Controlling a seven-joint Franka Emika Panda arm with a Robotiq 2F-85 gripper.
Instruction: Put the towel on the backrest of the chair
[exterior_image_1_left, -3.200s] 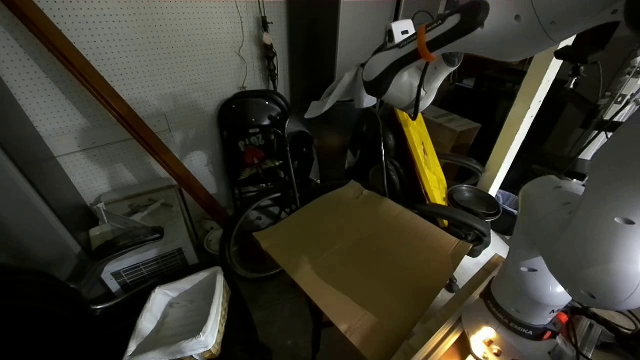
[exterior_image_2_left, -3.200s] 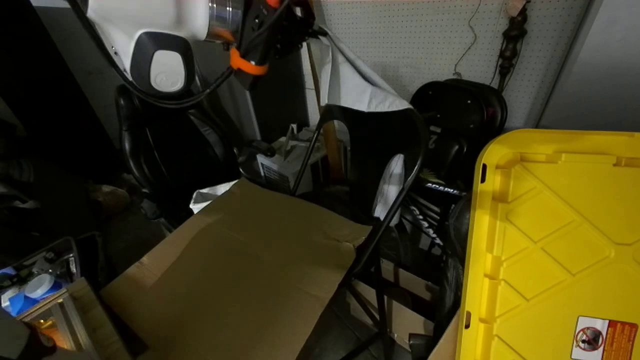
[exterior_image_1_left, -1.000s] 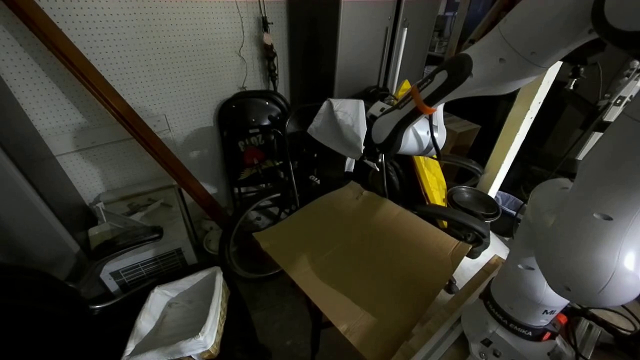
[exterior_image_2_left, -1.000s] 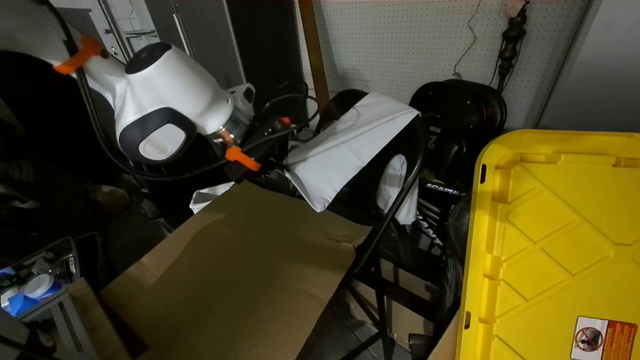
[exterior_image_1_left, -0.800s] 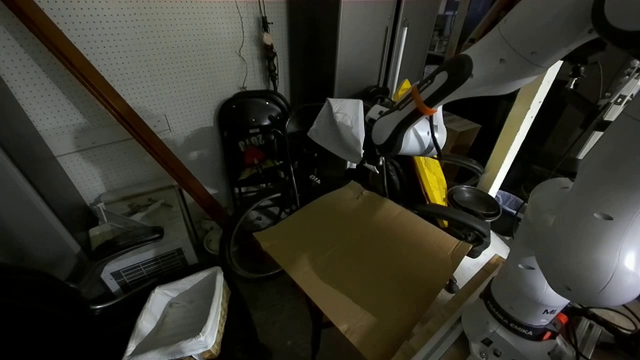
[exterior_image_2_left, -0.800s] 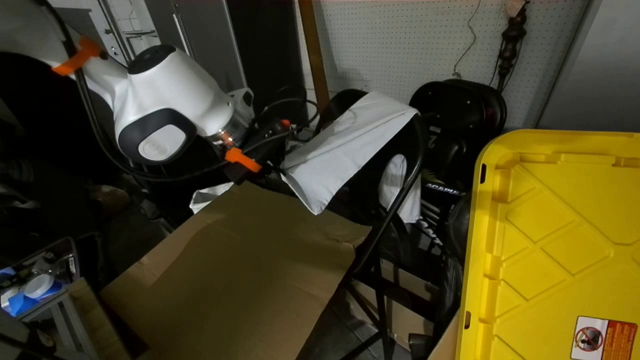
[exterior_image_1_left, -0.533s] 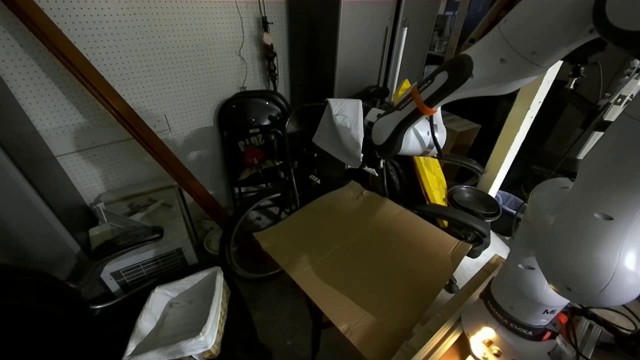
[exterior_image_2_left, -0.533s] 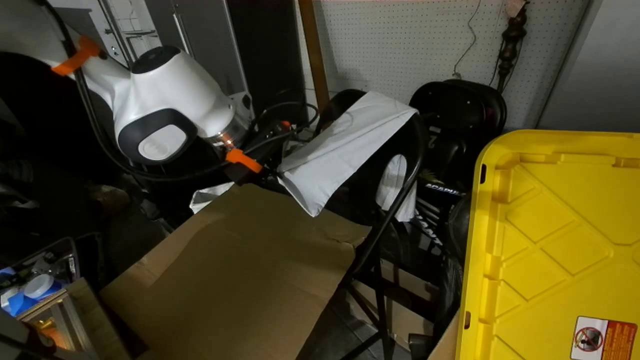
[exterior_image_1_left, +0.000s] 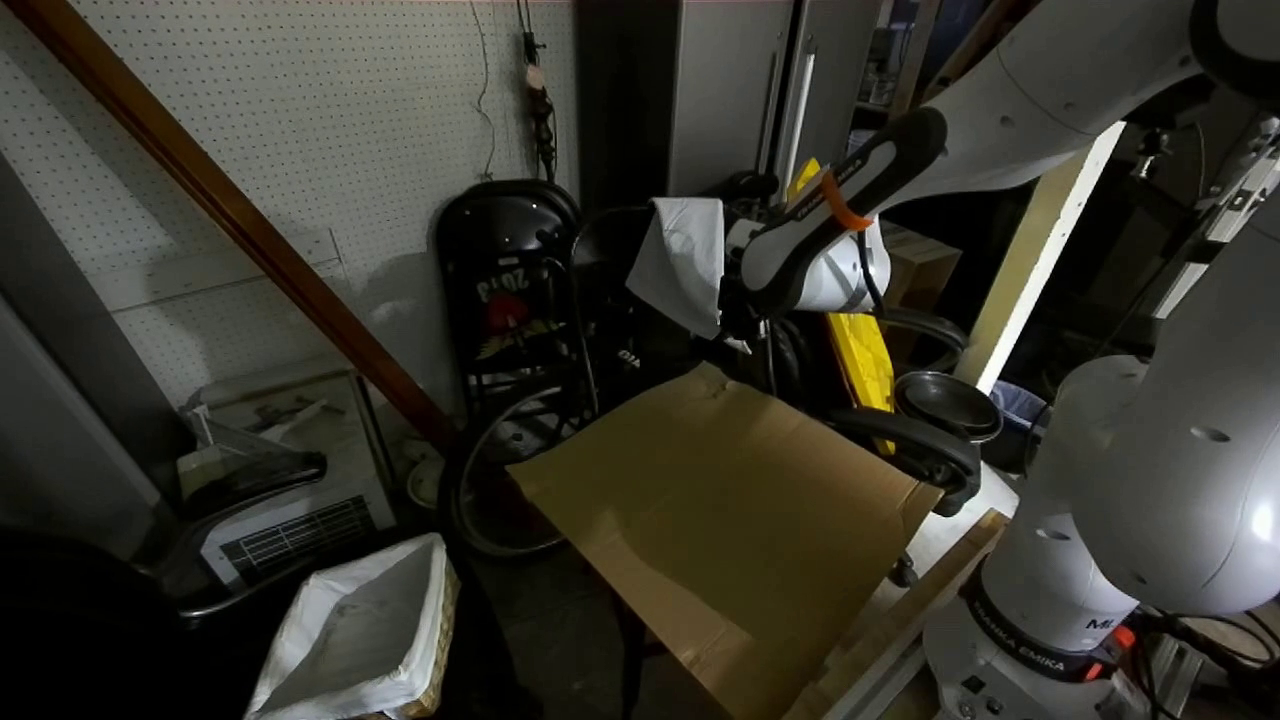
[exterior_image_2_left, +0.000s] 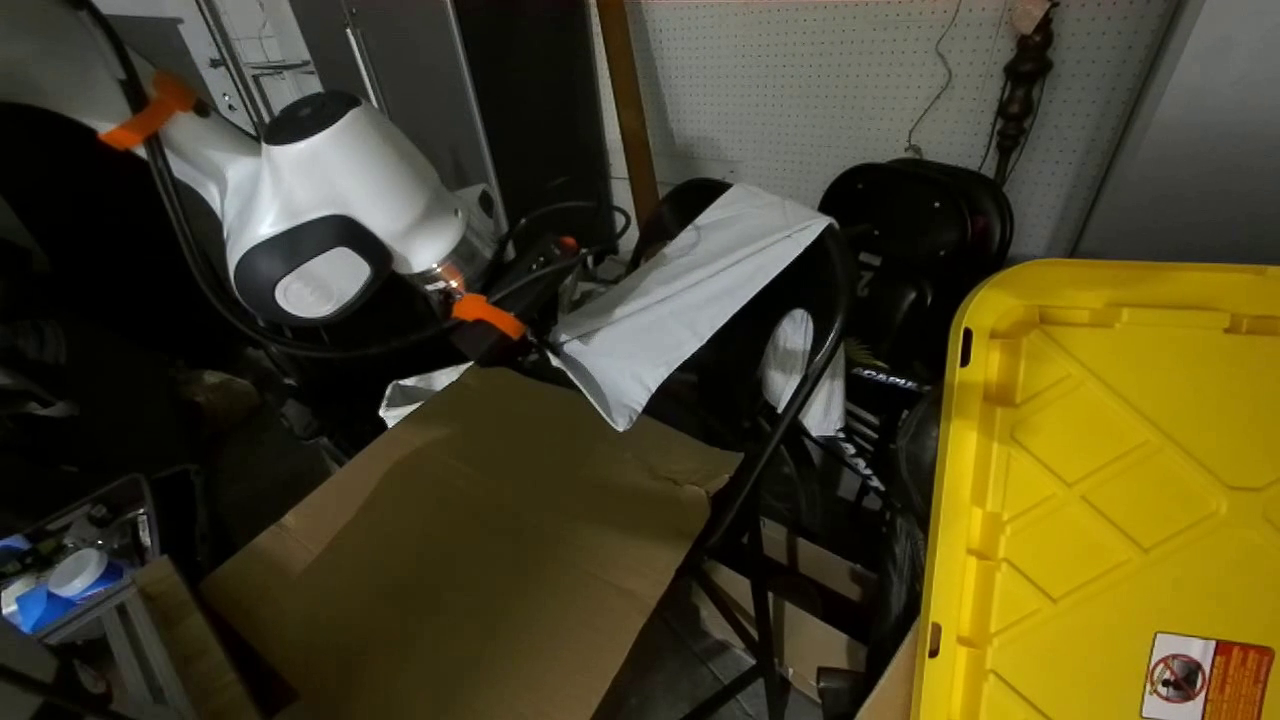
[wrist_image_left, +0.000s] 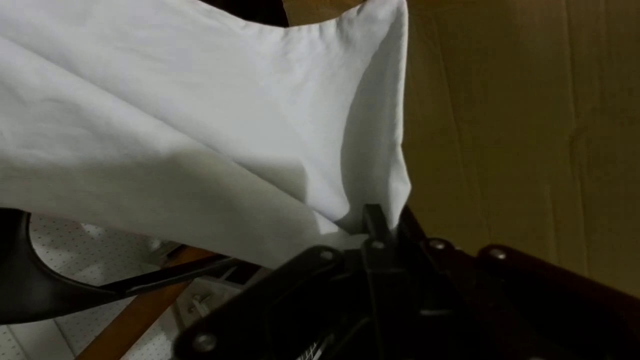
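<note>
The white towel (exterior_image_2_left: 690, 290) lies across the top of the backrest (exterior_image_2_left: 845, 290) of a black folding chair. Part of it hangs behind and shows through the gap beside the backrest. Its near end slants down in front, toward my gripper (exterior_image_2_left: 545, 345). The towel also shows in an exterior view (exterior_image_1_left: 690, 260), beside my gripper (exterior_image_1_left: 740, 315). In the wrist view my gripper (wrist_image_left: 391, 217) is shut on the edge of the towel (wrist_image_left: 240, 115) near a corner. Part of the dark backrest (wrist_image_left: 20, 280) shows at lower left there. The towel hides most of the backrest's top.
A cardboard sheet (exterior_image_2_left: 480, 540) lies flat in front of the chair. A yellow lid (exterior_image_2_left: 1110, 450) stands to one side. Folded black chairs (exterior_image_1_left: 510, 230) lean by the pegboard wall (exterior_image_1_left: 330, 100). A white-lined basket (exterior_image_1_left: 350, 630) stands lower left in an exterior view.
Since 3.2 seconds ago my gripper has come down from above the chair, and the towel now drapes over the backrest. In the last second the held end shifts only slightly away from the chair.
</note>
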